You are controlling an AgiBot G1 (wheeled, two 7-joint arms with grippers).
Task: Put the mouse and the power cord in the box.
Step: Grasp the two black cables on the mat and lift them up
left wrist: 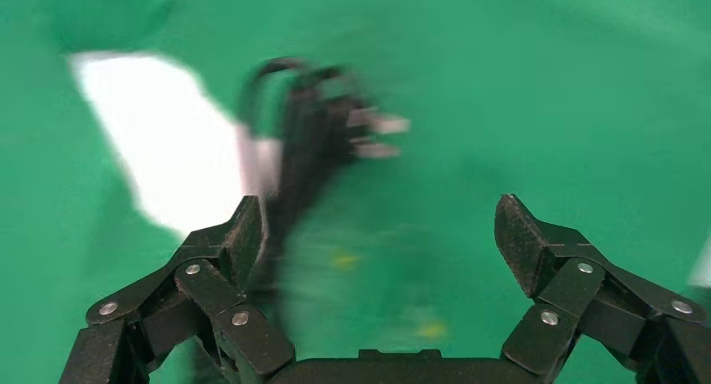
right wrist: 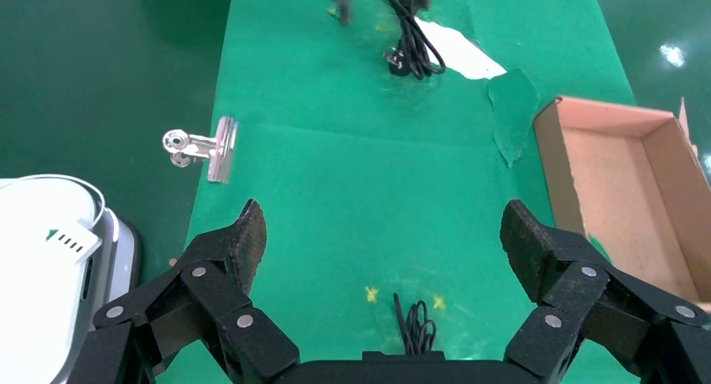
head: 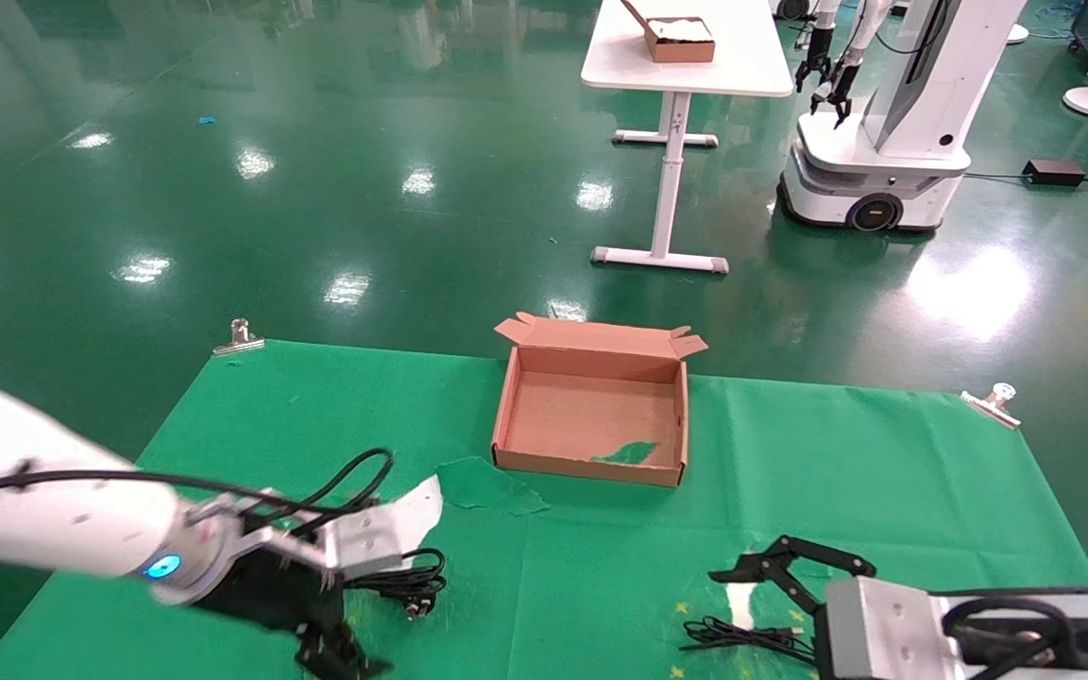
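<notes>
Lying bundled on the green cloth (head: 884, 491) near your left edge, the power cord (head: 407, 578) looks limp and springy, so it may uncoil; I'd take it across the middle of the loop, clear of the pronged plug. Your left gripper (left wrist: 381, 241) hangs just over it, spread wide, holding nothing. The box (head: 591, 416) sits empty further back. Your right gripper (right wrist: 386, 250) is likewise spread, over thin cable (head: 742, 637); the mouse itself isn't visible.

The box (head: 591, 416) sits mid-table, the power cord (head: 407, 578) nearer on its left, a thin cable (head: 742, 635) nearer on its right.
</notes>
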